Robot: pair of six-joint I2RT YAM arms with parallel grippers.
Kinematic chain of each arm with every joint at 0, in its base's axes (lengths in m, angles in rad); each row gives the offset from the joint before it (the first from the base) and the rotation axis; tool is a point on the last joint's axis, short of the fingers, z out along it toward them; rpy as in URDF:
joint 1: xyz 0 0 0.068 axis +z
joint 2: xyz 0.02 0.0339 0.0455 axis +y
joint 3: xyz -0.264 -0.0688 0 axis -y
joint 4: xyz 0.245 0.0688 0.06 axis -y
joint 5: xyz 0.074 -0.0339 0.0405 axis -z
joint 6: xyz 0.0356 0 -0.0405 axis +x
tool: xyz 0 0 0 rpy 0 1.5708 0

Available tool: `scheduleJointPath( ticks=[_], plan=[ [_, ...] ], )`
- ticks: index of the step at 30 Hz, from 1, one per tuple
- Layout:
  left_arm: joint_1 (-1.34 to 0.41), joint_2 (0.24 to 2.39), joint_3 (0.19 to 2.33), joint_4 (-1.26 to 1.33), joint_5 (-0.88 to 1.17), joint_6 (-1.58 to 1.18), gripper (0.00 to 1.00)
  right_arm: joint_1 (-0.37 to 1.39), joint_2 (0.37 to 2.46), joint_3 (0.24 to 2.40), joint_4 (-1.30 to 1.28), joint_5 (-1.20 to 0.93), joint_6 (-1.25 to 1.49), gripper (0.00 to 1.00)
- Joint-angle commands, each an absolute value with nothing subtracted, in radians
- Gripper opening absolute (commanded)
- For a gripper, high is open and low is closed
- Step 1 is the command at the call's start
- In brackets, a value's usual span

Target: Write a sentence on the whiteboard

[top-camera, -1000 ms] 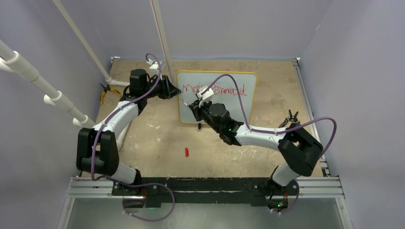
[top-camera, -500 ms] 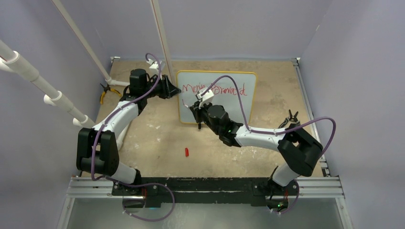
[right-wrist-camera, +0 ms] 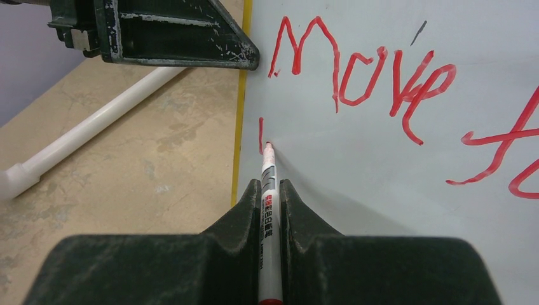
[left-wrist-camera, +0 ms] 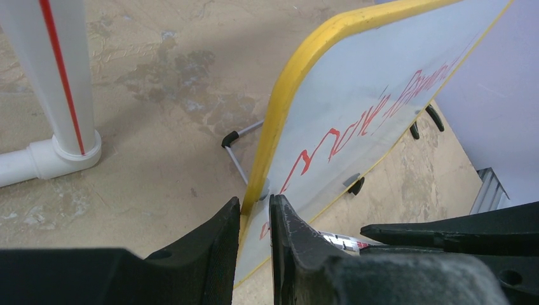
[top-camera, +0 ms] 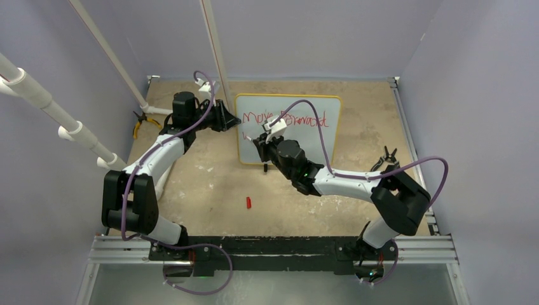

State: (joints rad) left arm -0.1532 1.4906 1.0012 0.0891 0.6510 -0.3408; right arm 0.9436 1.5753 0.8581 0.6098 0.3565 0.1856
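At twelve o'clock on the counter (top-camera: 210,178), the whiteboard (top-camera: 318,146) stands, its nine o'clock edge pinched by the left end effector (left-wrist-camera: 254,202). The right end effector (right-wrist-camera: 270,184) grips a red marker (right-wrist-camera: 269,170) with its tip touching the board below "Move" of the sentence (right-wrist-camera: 394,82). The second line looks barely begun, so next come steady strokes toward three o'clock.

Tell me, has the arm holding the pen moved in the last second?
Yes, slightly: the right fingers and pen shifted across the whiteboard, staying below "Move" in the sentence.

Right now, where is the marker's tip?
In the right wrist view, the tip of the marker rests on the whiteboard near its left edge, below the red word Move.
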Motion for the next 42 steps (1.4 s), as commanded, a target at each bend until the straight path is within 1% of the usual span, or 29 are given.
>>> scheduleJointPath(
  ticks=[1, 22, 42],
  plan=[
    [-0.158, 1.492, 1.001, 0.132, 0.673, -0.347, 0.22, 0.940, 1.540, 0.873, 0.655, 0.415, 0.175, 0.00],
    [-0.161, 1.494, 1.001, 0.135, 0.674, -0.348, 0.20, 0.943, 1.519, 0.803, 0.620, 0.411, 0.210, 0.00],
    [-0.169, 1.499, 1.001, 0.134, 0.679, -0.347, 0.19, 0.945, 1.519, 0.866, 0.690, 0.484, 0.198, 0.00]
  ],
)
